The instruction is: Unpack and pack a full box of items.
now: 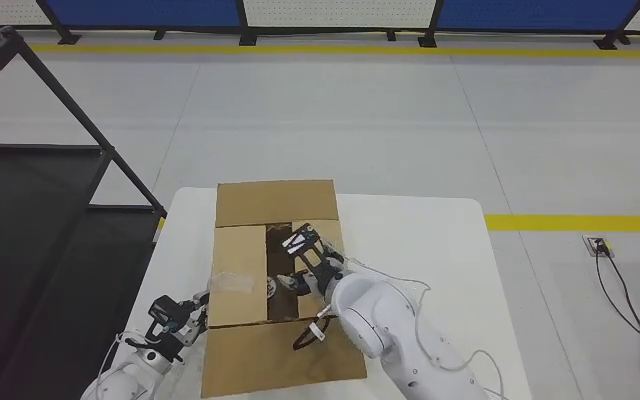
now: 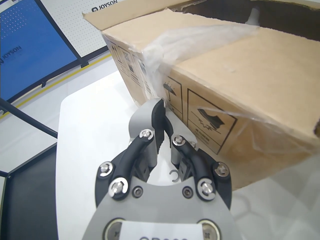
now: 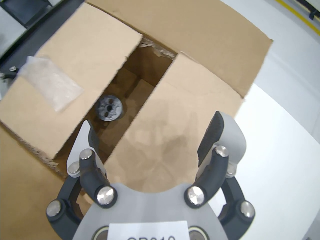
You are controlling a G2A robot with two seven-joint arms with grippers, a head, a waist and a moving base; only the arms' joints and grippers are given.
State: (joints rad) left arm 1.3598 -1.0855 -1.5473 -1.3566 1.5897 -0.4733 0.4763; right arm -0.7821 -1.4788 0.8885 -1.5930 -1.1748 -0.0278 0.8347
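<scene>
Though the box (image 3: pixel 200 26) gapes — disc (image 3: pixel 109 108) half-hidden.

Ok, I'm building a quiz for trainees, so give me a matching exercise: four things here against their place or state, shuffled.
1 left gripper
2 right gripper
3 black round part
4 clear plastic film

a inside the box
b jaws open
c on a box flap
d jaws shut

Pairs: 1-d, 2-b, 3-a, 4-c

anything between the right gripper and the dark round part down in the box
Partly. The right gripper hangs open over an inner flap that covers part of the opening; the dark round part shows through the narrow gap.
</scene>
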